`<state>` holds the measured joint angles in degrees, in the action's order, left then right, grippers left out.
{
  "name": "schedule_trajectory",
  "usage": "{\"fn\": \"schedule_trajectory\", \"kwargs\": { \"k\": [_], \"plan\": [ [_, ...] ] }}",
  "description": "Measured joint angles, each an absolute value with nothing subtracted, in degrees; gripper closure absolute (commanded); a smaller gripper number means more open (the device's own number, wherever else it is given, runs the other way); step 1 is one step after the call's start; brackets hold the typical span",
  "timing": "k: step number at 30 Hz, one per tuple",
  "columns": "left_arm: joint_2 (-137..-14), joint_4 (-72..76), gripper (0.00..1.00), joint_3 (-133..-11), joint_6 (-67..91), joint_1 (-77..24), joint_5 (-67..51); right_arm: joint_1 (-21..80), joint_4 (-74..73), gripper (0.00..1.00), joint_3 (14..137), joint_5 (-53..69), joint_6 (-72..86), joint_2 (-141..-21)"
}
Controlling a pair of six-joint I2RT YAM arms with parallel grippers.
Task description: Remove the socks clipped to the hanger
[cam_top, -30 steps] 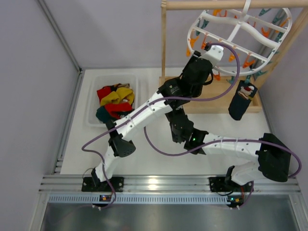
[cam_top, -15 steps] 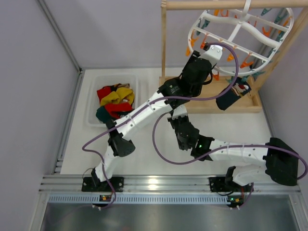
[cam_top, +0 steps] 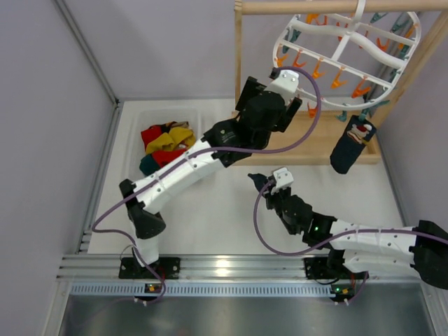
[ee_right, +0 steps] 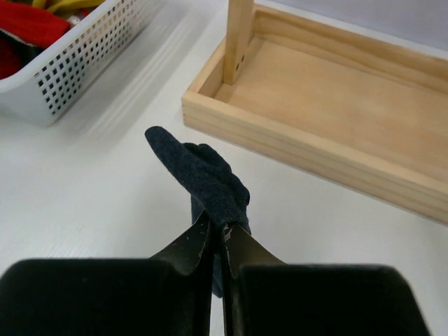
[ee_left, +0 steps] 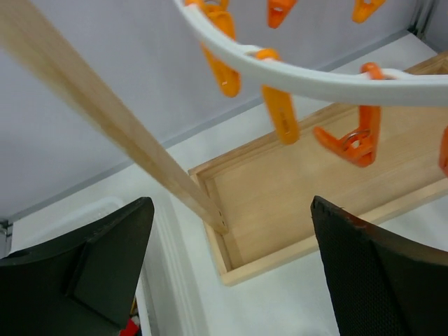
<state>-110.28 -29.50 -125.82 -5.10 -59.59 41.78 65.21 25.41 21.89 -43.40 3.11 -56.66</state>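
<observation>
The white oval hanger hangs from the wooden rod, with orange and teal clips round its rim. One dark sock still dangles from a clip at its near right side. My left gripper is open and empty just below the hanger's left rim, with orange clips above it. My right gripper is shut on a dark navy sock, held low over the white table in front of the stand.
A white perforated basket at the left holds red, yellow and teal socks. The wooden stand's tray base and upright post are close to both grippers. The enclosure walls stand to the left and right.
My left gripper has opened wide and drawn back left from the hanger. The right arm has pulled towards the near side with the navy sock. The hanging dark sock swung left and back.
</observation>
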Motion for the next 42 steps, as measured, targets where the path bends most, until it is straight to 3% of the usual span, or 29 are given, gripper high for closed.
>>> {"fn": "schedule_trajectory", "kwargs": {
  "k": [7,13,20,30,31,33,34,37,42],
  "plan": [
    [-91.33,-28.36,0.01,-108.71,-0.56,-59.59,46.83,59.83,24.21,1.0,22.09,-32.88,6.72,-58.08],
    [-73.82,-28.95,0.01,-90.24,5.52,-59.46,50.96,58.24,23.03,1.0,32.34,-25.69,6.55,-67.92],
    [-52.62,-35.64,0.01,-72.44,15.66,-59.35,52.21,57.67,22.55,1.0,53.28,-17.02,4.27,-85.43],
    [-28.05,-40.36,0.01,-63.07,21.87,-59.31,50.76,56.8,17.17,1.0,97.97,-6.44,-0.64,-116.79],
    [-27.73,-40.49,0.01,-61.52,22.48,-59.29,50.98,56.69,16.71,0.98,102.91,-5.96,-1.08,-120.14],
    [-27.99,-41.08,0.01,-58.37,23.27,-59.29,51.2,56.38,15.25,0.59,111.35,-5.3,-1.34,-126.08],
    [-28.32,-41.6,0.01,-57.39,23.53,-59.29,51.09,56.16,13.69,0.53,116.64,-5.1,-1.63,-129.6],
    [-29.74,-42.5,0.01,-55.88,23.94,-59.29,50.85,55.27,9.13,0.41,126.28,-4.62,-2.98,-136.49],
    [-29.76,-42.5,0.01,-55.7,24.12,-59.29,50.87,53.67,7.05,0.36,116.77,-5.06,-3.38,-132.31]
  ]
}}
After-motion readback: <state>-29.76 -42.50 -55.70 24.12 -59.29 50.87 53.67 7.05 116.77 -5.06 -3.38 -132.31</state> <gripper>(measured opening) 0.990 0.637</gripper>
